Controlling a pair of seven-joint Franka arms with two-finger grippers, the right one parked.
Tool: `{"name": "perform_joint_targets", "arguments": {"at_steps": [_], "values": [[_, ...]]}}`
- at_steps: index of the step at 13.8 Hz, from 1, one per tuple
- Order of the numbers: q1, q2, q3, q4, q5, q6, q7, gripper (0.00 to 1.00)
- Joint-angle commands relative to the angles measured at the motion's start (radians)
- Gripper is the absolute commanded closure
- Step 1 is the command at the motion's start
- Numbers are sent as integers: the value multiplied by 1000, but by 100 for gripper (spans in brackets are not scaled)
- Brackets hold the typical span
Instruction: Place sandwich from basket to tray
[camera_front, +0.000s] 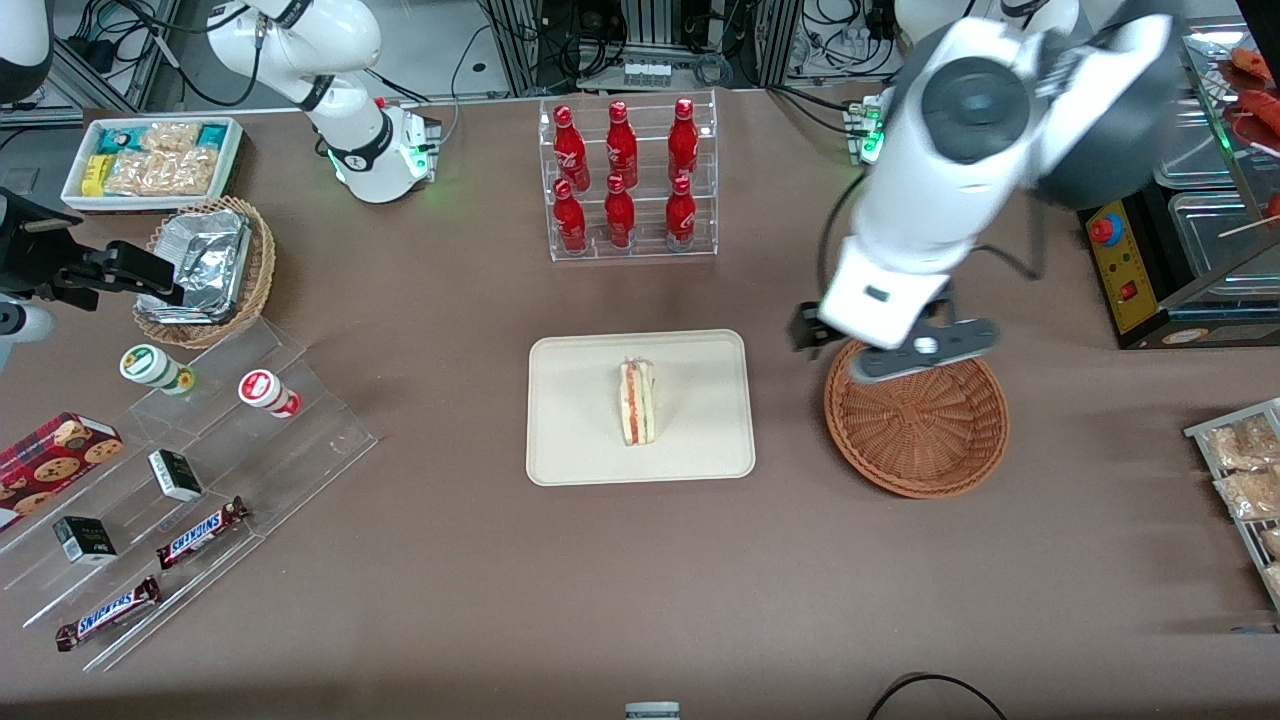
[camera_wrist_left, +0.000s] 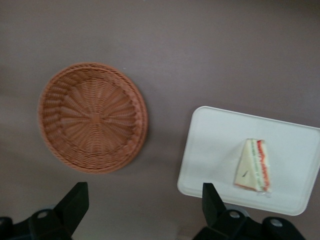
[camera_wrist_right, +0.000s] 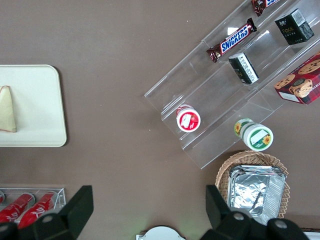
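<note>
Sandwich (camera_front: 637, 403) is what you need to place against your hand, and it lies on the tray (camera_front: 580, 440), roughly at the tray's middle, not in the basket (camera_front: 930, 450). Its long axis runs from the edge of the tray nearer the front camera toward the edge nearer the rack of red bottles (camera_front: 625, 180), with the red and green filling edge showing on one long side. Your hand (camera_front: 905, 350) hangs over the rim of the basket, on the part of the rim farther from the front camera, so the sandwich sits well apart from it, sideways toward the parked arm's end of the worktop (camera_front: 400, 600). In the left wrist view you can see both fingers (camera_wrist_left: 72, 205) spread wide with nothing between them, so the hand is released and carries nothing. That same view shows the basket (camera_wrist_left: 92, 117) with only bare weave inside, and the tray (camera_wrist_left: 220, 150) just beside it with the sandwich (camera_wrist_left: 254, 165) resting flat on it. Judging from how things lie, the placing looks done: the one relation that matters now is that your hand is above the basket rim, clear of both tray and sandwich, so any coming move is most likely a retreat, not a reach.
</note>
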Motion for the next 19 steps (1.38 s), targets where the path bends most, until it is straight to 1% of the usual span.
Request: {"name": "perform_joint_targets", "arguments": {"at_steps": [1,5,6,9,10,14,17,19], "values": [[84,-76,-10,-62,-49,-25,120,0],[189,-133,-10,-74,-64,-100,310,0],[212,-151,-9,-87,-79,-109,356,0],[290,-225,-9,-163,-109,-111,500,0],[296,-248,-7,-180,-110,-112,542,0],[296,-280,46,-193,-109,-115,612,0],[290,-285,71,-190,-98,-114,619,0],[287,-276,86,-179,-106,-112,625,0]]}}
